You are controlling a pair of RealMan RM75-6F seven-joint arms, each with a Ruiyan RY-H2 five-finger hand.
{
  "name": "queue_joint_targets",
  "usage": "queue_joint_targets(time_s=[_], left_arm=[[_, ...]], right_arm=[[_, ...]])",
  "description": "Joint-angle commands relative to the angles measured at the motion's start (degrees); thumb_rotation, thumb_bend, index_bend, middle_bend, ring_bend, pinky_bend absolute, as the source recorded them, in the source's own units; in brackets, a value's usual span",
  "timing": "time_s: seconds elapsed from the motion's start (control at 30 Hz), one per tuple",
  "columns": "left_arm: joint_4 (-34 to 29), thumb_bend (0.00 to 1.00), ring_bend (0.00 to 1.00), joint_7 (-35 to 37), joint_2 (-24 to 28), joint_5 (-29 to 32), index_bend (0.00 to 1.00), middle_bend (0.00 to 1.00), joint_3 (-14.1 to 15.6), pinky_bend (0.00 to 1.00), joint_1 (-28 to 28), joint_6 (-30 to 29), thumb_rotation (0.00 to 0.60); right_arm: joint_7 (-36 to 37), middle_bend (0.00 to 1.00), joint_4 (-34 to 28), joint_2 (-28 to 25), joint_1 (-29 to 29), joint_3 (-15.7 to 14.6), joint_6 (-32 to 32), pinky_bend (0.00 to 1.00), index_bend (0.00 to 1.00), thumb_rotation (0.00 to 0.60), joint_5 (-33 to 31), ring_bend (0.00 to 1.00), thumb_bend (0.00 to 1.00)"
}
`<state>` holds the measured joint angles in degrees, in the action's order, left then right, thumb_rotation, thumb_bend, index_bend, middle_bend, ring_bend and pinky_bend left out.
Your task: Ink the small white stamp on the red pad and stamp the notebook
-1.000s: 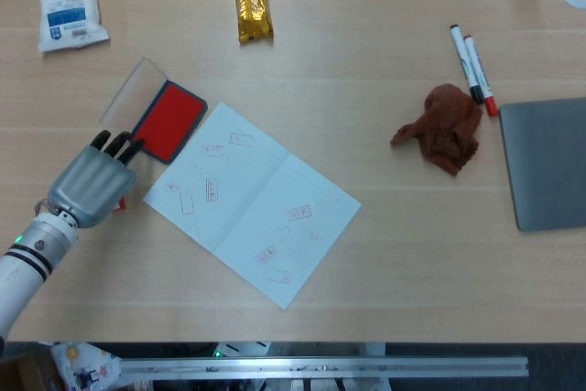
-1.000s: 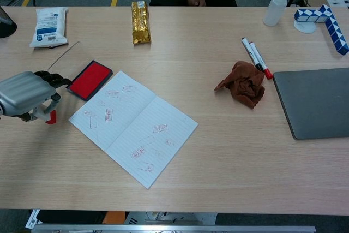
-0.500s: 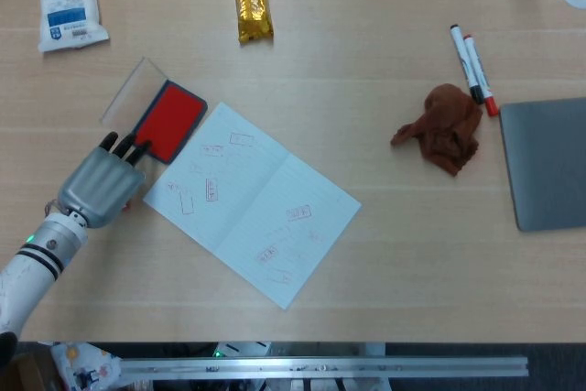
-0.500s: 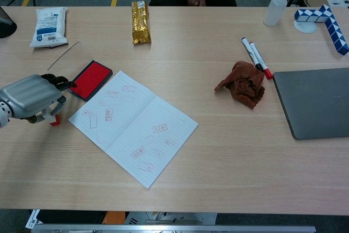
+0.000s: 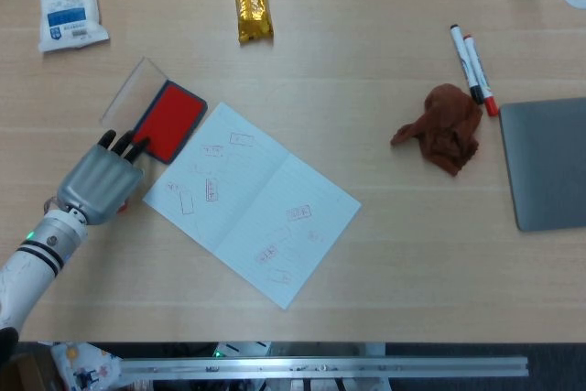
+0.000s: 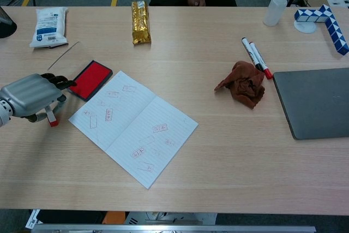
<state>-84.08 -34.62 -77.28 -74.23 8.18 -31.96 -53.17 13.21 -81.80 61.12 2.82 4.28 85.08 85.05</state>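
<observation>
My left hand [image 6: 30, 95] has sunk toward the table, fingers curled over the stamp [image 6: 51, 118], left of the red pad [image 6: 90, 79] and notebook [image 6: 133, 126]. Grasping seems underway; inking not begun.

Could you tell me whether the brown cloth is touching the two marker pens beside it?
Cannot tell. In the head view the brown cloth reaches right up to the marker pens with no table showing between them; the chest view is equally tight, so contact or overlap stays unclear.
</observation>
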Motion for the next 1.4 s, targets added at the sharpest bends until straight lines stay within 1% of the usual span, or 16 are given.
queue_joint_targets(time_s=[0.03, 0.93, 1.23, 1.4], left_arm=[[-0.2, 0.32, 0.07, 0.3, 0.2, -0.2, 0.54, 0.07, -0.1, 0.16, 0.1, -0.1, 0.6], [0.2, 0.32, 0.07, 3.5, 1.2, -2.7, 0.48, 0.07, -1.0, 0.16, 1.6, -0.7, 0.6], [-0.7, 0.32, 0.07, 3.6, 2.2, -2.8, 0.46, 0.07, -1.2, 0.16, 2.0, -0.8, 0.6], [-2.0, 0.32, 0.07, 3.9, 3.5, -2.7, 0.43, 0.07, -1.5, 0.16, 2.4, -1.4, 0.6]], right_arm=[[-0.1, 0.42, -0.1, 0.0, 0.0, 0.0, 0.0, 0.41, 0.37, 0.6, 0.0, 0.34, 0.18], [-0.7, 0.42, -1.1, -0.6, -0.2, 0.0, 0.4, 0.41, 0.37, 0.6, 0.2, 0.35, 0.18], [-0.6, 0.42, -1.1, -0.5, -0.1, 0.1, 0.5, 0.41, 0.37, 0.6, 0.4, 0.34, 0.18], [-0.5, 0.42, -1.1, -0.6, -0.1, 0.1, 0.5, 0.41, 0.37, 0.6, 0.4, 0.34, 0.18]])
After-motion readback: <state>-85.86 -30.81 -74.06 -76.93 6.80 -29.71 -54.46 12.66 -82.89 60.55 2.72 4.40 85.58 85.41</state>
